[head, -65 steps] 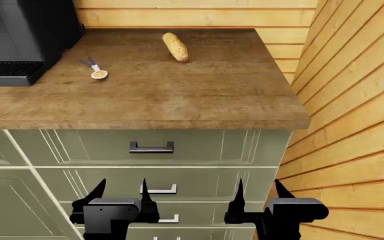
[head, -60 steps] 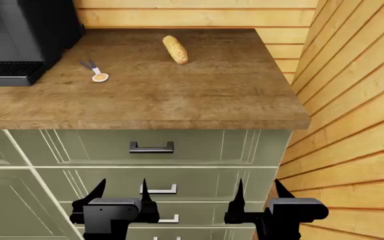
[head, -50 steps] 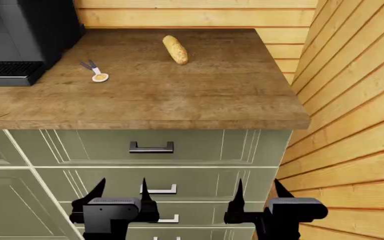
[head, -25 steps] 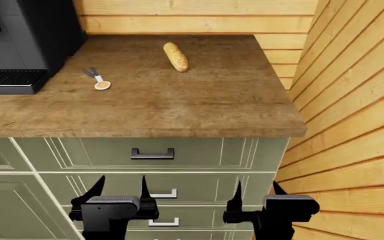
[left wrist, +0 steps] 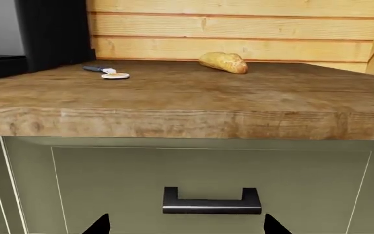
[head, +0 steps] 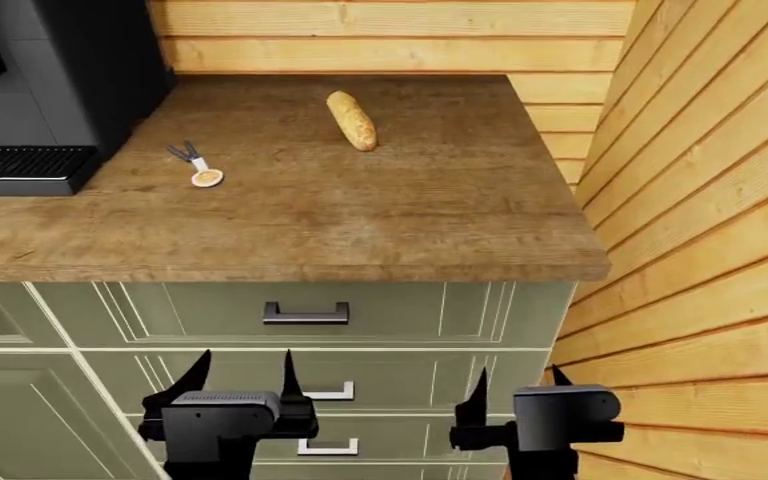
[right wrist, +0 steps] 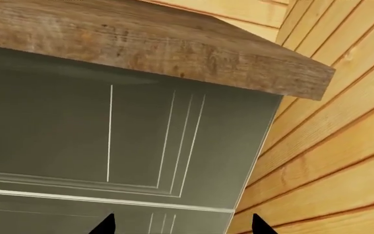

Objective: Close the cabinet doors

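Coffee machine [head: 37, 90] at far left of the wooden table [head: 357, 220]. More of the machine's front shows than 0.5 s ago; table edge sits lower in head view (view has tilted up or pulled back). Spoon [head: 199, 168] just right of machine, bread roll [head: 352, 120] further right, well apart. Below the table edge: green cabinet door [head: 11, 420] at lower left, looks flush; drawer fronts to its right, top one with dark handle [head: 305, 314]. Left pincer [head: 243, 377] jaws spread, holding nothing, in front of the drawers. Right pincer [head: 518, 385] likewise open and empty, lower in head view than before. Plank wall [head: 704, 250] at right.
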Available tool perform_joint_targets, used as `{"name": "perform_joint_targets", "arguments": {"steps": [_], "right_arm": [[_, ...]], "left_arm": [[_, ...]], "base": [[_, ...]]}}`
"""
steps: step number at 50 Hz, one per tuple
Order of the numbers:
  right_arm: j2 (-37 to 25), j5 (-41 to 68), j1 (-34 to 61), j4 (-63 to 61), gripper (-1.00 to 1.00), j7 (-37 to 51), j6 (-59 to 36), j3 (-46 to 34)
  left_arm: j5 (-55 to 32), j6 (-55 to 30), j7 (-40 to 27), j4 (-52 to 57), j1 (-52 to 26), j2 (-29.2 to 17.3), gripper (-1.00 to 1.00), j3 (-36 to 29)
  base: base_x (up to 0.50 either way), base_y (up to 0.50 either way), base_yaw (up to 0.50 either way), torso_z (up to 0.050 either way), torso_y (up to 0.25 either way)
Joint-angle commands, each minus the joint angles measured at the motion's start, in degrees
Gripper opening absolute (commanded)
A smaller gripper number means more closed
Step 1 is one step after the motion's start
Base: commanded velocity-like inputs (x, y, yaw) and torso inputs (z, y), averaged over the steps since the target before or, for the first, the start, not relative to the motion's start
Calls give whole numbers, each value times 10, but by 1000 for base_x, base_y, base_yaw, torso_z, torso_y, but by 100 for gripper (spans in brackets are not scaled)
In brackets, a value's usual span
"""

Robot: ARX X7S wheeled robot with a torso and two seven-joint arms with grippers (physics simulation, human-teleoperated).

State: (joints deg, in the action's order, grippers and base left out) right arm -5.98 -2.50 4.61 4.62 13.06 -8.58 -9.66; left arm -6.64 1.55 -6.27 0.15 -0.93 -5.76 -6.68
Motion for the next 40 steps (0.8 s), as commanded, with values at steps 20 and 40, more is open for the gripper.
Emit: {"name": "perform_joint_targets", "arguments": {"steps": [20,40], "right_arm": [[-20,18,-14,-51,100,17,5,-7],[-54,11,-79,-321,100,42,-58,17]], "left_arm": [[-15,-21,-25,94,21,-27,100,-12],[-13,-80,-72,357,38,-69,100,29]], "base": [[0,0,0,41,0],[0,0,0,0,0]]}}
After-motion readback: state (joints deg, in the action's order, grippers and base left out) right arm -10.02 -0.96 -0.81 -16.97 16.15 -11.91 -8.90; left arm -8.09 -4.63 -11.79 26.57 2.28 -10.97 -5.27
